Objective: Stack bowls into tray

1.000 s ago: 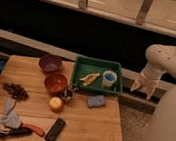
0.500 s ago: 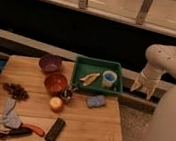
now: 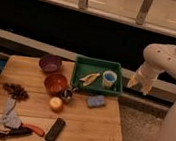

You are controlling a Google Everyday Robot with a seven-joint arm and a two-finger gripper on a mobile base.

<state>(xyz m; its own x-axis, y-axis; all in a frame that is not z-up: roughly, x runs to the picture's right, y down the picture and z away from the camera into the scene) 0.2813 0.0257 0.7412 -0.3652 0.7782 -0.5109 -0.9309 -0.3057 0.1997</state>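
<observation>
A dull purple bowl sits on the wooden table at the back, left of the green tray. An orange-red bowl stands just in front of it, near the tray's front left corner. The tray holds a light-blue cup and a yellowish peel-like piece. My gripper hangs off the table's right side, right of the tray and apart from both bowls, with nothing seen in it.
A tiny metal cup, a yellow round fruit, a blue sponge, a black remote-like bar, a dark brown cluster and a heap of tools and cloth lie on the table. A dark wall and railing run behind.
</observation>
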